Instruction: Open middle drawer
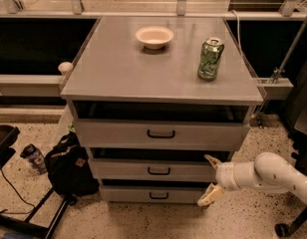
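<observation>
The middle drawer (123, 169) is a wide grey flat front with a small black bar handle (159, 172) at its centre, second of three in the cabinet. My gripper (208, 178) is at the drawer's right end, to the right of the handle, on a white arm coming in from the lower right. Its two pale fingers are spread apart, one at the drawer's top edge and one (208, 196) down by the lowest drawer (128, 194). It holds nothing.
On the cabinet top (108, 78) stand a white bowl (154, 36) and a green can (210, 59). The top drawer (113, 133) is above. A black bag (69, 166) and a small bottle (34, 158) lie on the floor at the left.
</observation>
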`<state>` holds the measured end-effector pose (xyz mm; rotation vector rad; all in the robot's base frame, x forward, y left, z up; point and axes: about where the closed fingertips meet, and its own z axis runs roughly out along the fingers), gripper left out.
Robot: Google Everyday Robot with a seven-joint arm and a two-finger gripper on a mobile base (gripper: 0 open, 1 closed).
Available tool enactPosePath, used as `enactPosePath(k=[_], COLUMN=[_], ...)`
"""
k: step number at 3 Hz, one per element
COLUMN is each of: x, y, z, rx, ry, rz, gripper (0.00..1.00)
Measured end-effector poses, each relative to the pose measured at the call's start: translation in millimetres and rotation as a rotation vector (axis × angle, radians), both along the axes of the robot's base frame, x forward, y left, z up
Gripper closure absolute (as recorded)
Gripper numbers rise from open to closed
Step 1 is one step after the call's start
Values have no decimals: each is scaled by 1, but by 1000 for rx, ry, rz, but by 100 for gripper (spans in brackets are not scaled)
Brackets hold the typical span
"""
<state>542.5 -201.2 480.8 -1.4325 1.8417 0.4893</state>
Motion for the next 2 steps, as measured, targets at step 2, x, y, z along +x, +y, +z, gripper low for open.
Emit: enactPosePath(k=[2], x=[14], y=[3], z=[-12], rx=[19], ry=[-13], rz=[-20], gripper=[0])
